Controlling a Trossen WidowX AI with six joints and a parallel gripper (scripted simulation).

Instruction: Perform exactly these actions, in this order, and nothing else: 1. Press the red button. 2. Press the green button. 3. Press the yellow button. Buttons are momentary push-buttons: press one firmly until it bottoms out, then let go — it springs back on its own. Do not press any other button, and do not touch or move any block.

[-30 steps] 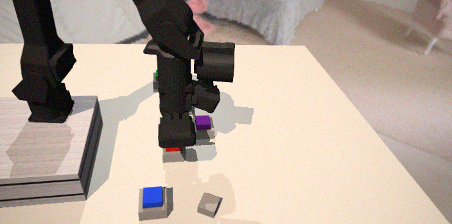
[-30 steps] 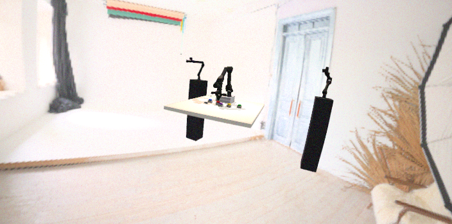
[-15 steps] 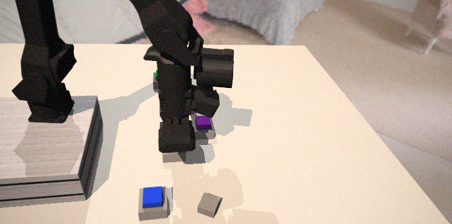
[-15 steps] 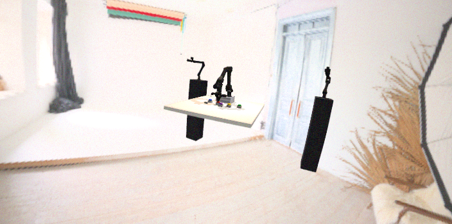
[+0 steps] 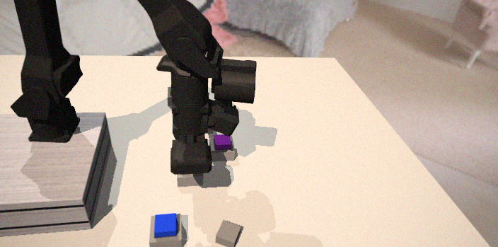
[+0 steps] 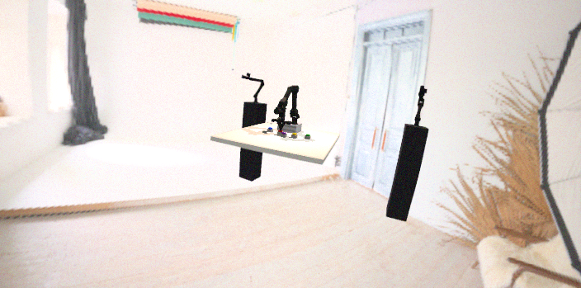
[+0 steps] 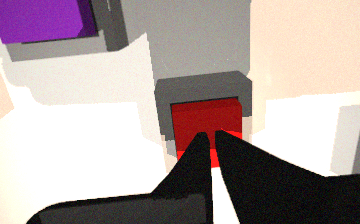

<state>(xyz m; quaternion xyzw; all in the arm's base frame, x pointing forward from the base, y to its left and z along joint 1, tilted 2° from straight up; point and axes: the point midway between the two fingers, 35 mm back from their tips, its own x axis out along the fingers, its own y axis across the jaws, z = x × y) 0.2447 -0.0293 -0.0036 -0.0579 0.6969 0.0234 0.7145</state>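
Top view: The gripper (image 5: 191, 170) points straight down at the table (image 5: 336, 151), with the forearm and wrist stacked almost vertically above it. The gripper body hides the fingertips and the red button below them; only part of a grey housing shows at the lower edge of the gripper. The purple button (image 5: 222, 141) sits just beside the gripper on its grey base. The blue button (image 5: 165, 224) and a grey block (image 5: 228, 233) lie nearer the front edge, well apart from the gripper. A sliver of the green button (image 5: 170, 90) shows behind the arm. The arm's base stands on a raised platform (image 5: 46, 168) at the left.

Exterior view: The arm (image 6: 286, 106) stands on the table (image 6: 289, 148), folded over with the gripper lowered to the surface among the buttons. Finger detail is too small to tell.

Wrist view: The gripper (image 7: 208, 136) is closed, with only a thin slit between the two dark fingers, and holds nothing. The fingertips rest over the near half of the red button (image 7: 207, 120), which sits recessed within its grey housing (image 7: 201, 87). Contact appears likely, but cannot be confirmed. The purple button (image 7: 38, 20) lies at the upper left, apart from the fingers.
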